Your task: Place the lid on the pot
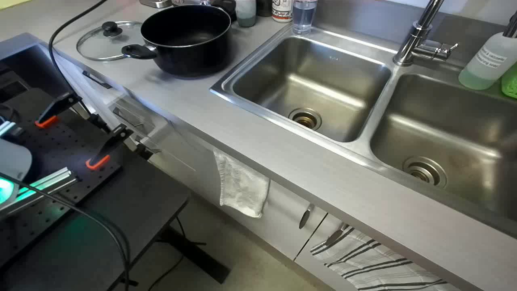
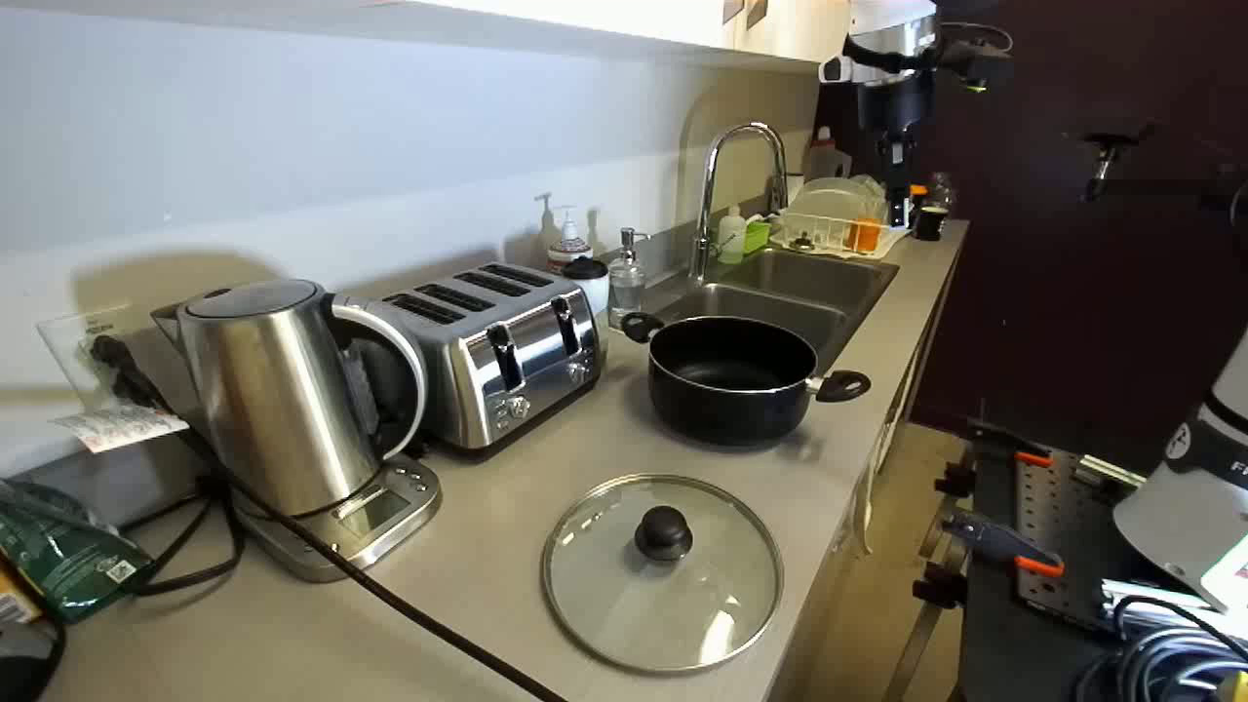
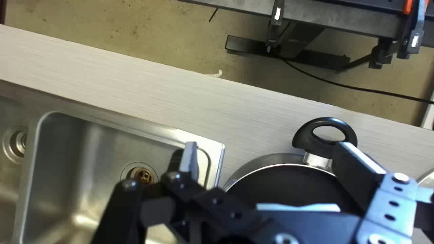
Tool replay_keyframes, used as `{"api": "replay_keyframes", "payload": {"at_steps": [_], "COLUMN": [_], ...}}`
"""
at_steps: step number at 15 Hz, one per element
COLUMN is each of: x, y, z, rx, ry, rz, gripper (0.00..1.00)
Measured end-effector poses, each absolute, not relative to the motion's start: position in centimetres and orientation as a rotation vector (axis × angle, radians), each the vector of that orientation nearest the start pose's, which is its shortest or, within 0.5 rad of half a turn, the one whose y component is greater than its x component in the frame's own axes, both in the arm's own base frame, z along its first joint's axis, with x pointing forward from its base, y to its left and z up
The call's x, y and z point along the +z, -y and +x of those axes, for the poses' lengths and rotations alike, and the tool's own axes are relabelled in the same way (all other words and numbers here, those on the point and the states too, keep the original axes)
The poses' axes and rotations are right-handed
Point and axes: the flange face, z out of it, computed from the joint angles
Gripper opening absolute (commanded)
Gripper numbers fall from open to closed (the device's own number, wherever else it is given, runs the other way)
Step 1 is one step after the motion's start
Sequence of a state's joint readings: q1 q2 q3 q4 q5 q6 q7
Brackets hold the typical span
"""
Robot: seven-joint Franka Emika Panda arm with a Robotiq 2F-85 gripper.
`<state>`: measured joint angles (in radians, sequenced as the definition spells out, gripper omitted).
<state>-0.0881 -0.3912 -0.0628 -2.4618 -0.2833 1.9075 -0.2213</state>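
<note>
The lid is round clear glass with a metal rim and black knob. It lies flat on the counter, knob up, beside the pot in both exterior views [image 1: 101, 45] [image 2: 639, 595]. A sliver of its rim shows at the right edge of the wrist view [image 3: 428, 179]. The black pot stands upright and uncovered between lid and sink in both exterior views [image 1: 194, 56] [image 2: 731, 405]; part of it shows in the wrist view [image 3: 284, 183]. My gripper [image 3: 271, 157] is open and empty, fingers wide apart, raised above the counter. It hangs at the far end in an exterior view [image 2: 898, 200].
A double steel sink [image 1: 258, 109] with a tall faucet [image 1: 416, 36] lies beyond the pot. A toaster [image 2: 487, 341] and kettle [image 2: 278, 390] stand along the wall. A black cable [image 2: 419, 614] crosses near the lid. A dish rack [image 2: 838, 219] and overhead cabinets [image 2: 604, 19] are behind.
</note>
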Motion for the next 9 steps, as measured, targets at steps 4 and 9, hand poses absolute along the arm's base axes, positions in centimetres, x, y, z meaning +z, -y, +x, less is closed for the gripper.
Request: {"api": "replay_keyframes", "payload": {"at_steps": [4, 9], "x": [42.68, 42.62], "y": [8.09, 7.8], "z": [39.57, 39.65], "rx": [0.337, 0.337], "ry": [0.321, 0.334], "rz": [-3.311, -3.31], "gripper": [1.0, 1.0]}}
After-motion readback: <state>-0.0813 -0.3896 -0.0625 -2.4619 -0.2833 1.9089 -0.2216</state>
